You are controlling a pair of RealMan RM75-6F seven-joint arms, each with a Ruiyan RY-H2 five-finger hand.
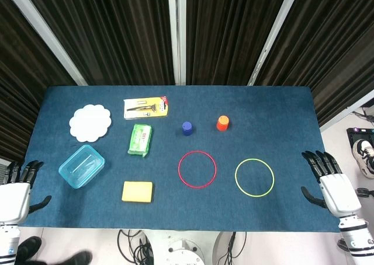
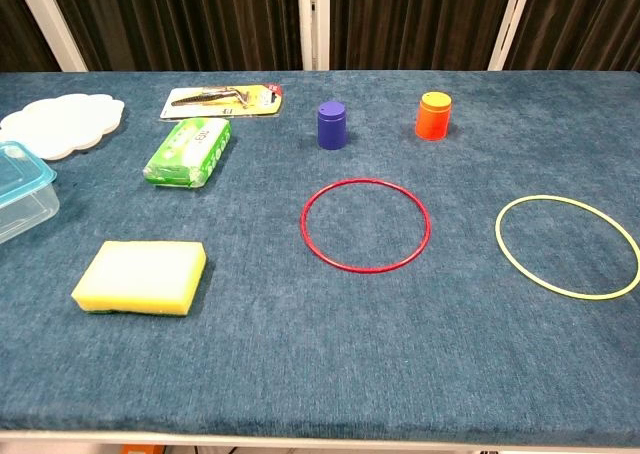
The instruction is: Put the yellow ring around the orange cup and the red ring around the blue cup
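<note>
The yellow ring (image 1: 254, 177) (image 2: 567, 245) lies flat on the blue cloth at front right. To its left lies the red ring (image 1: 197, 169) (image 2: 365, 225), with nothing inside it. Behind the rings stand the orange cup (image 1: 222, 123) (image 2: 433, 115) and the blue cup (image 1: 187, 128) (image 2: 332, 124), upside down and apart from both rings. My left hand (image 1: 16, 192) hovers off the table's left edge, fingers apart, holding nothing. My right hand (image 1: 330, 180) is at the right edge, also spread and empty. Neither hand shows in the chest view.
On the left half sit a white scalloped plate (image 1: 90, 122), a clear teal container (image 1: 82, 166), a green wipes pack (image 1: 140, 139), a yellow sponge (image 1: 137, 191) and a carded tool pack (image 1: 147, 107). Dark curtains hang behind the table (image 1: 280, 113).
</note>
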